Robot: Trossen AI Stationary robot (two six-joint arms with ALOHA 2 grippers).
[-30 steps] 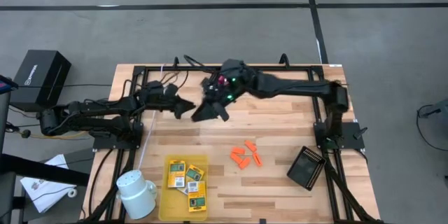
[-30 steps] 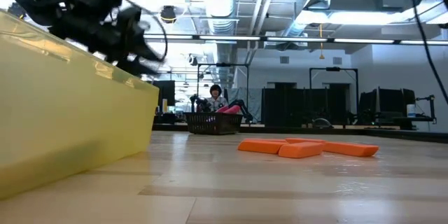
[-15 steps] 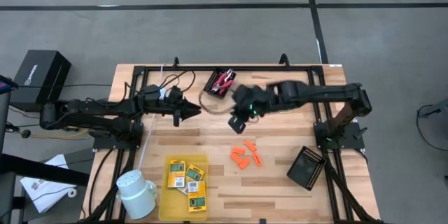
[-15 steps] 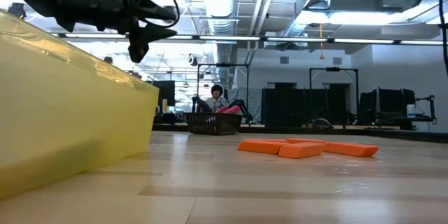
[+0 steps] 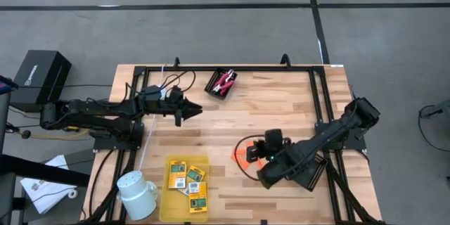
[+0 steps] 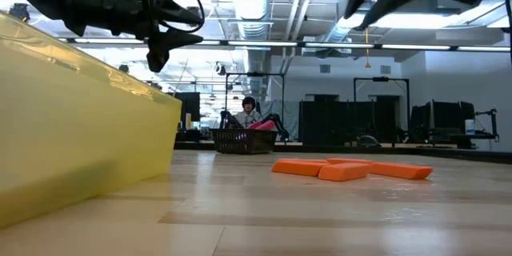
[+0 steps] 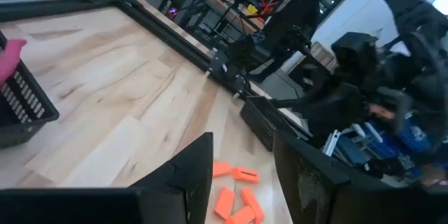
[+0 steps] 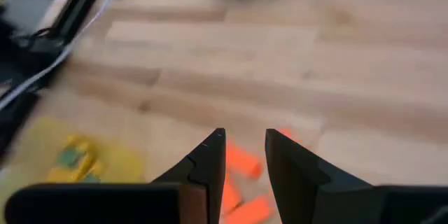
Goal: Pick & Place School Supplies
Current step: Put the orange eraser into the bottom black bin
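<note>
Here, stubby orange pieces (image 6: 348, 168) lie clustered on the tabletop (image 5: 281, 112); right hand (image 8: 245, 155) above them, fingers parted, empty. Left hand (image 5: 193, 111) parted, empty, near the scissors (image 5: 225, 81).

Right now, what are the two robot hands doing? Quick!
Left gripper: open, empty, above the table's middle.
Right gripper: open, empty, over the orange pieces.
</note>
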